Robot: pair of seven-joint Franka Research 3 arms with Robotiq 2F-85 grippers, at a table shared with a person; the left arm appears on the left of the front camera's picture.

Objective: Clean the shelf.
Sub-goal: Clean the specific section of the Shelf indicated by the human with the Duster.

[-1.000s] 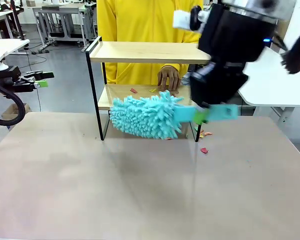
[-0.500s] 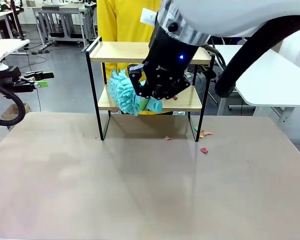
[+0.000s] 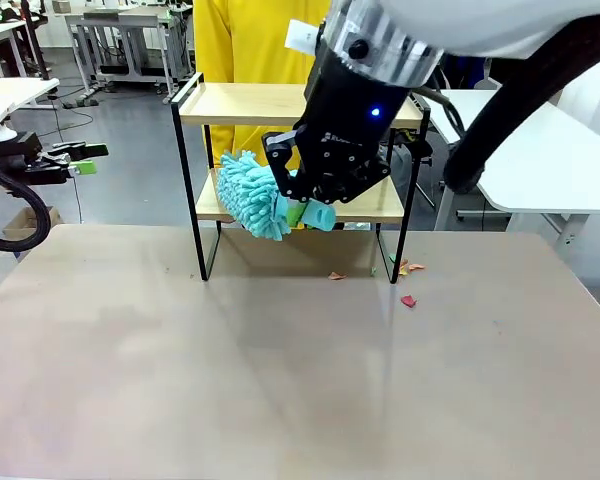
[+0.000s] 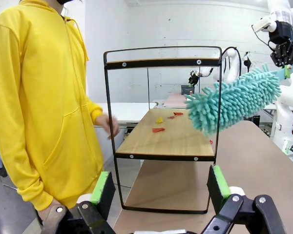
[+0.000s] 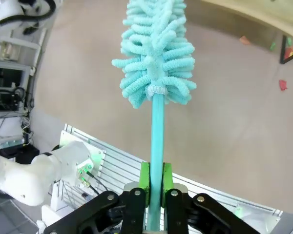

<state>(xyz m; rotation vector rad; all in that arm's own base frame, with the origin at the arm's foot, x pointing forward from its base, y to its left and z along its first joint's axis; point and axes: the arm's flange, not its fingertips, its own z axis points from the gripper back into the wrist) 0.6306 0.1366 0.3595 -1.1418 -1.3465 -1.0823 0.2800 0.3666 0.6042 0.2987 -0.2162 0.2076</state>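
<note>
Right gripper [image 5: 155, 173] clenched, arm extended toward the middle; left gripper [image 4: 160, 183] spread wide.

Tip of the duster [image 5: 156, 53] runs off the top edge, well past the fingers of the right gripper [image 5: 156, 168], and its handle end disappears between them. From the front, the right arm [image 3: 450, 25] blocks the middle of the shelf [image 3: 250, 103].

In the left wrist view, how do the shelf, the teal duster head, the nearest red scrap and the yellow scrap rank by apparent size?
1. the shelf, by far the largest.
2. the duster head, clearly smaller than the shelf.
3. the red scrap and the yellow scrap: both tiny and look alike, so I do not rank them.
</note>
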